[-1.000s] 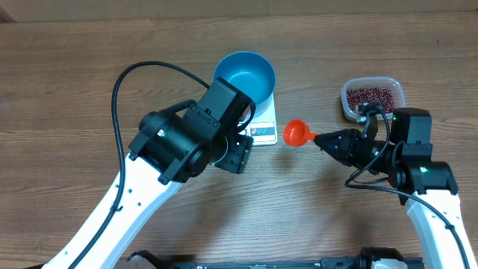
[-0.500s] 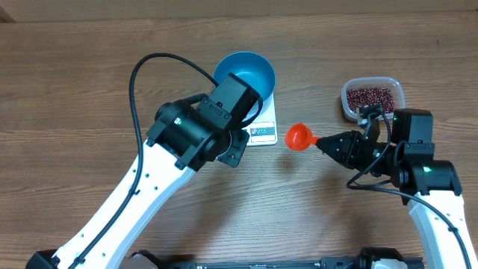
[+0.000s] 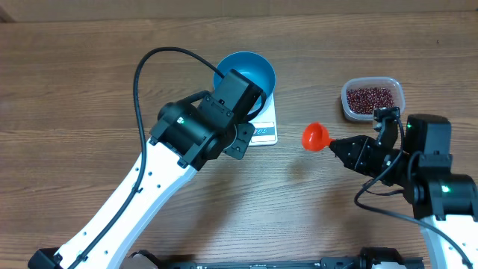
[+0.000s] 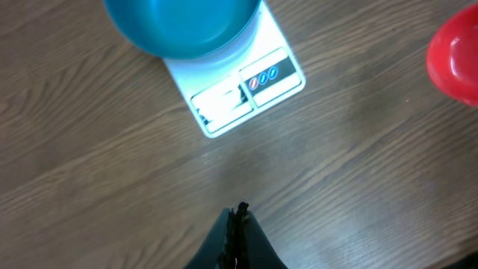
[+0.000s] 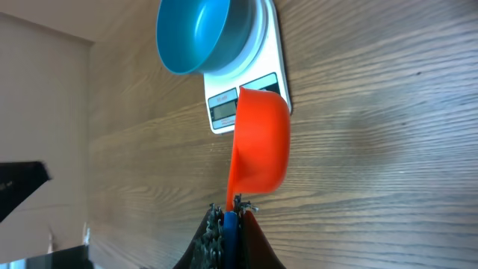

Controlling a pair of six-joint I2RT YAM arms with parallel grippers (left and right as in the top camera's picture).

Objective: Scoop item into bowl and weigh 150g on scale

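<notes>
Beans (image 3: 371, 97) sit in the clear tub (image 3: 346, 103), at the far right of the table in the overhead view. That is up and to the right of the orange scoop (image 3: 315, 137), close beside the right wrist and well apart from the left arm, so the right arm is nearer. The right gripper (image 3: 340, 143) is clamped on the scoop handle. The scoop's long axis runs left-right, with the cup pointed toward the scale (image 3: 267, 131) and away from the tub; no beans are seen in it. The left gripper (image 4: 237, 224) is pressed together on nothing. The bowl (image 3: 252, 72) rests on the scale, with no beans visible inside. Compared with a second earlier, the scoop has been drawn right, away from the scale, and the left arm has been swung closer to the bowl.
</notes>
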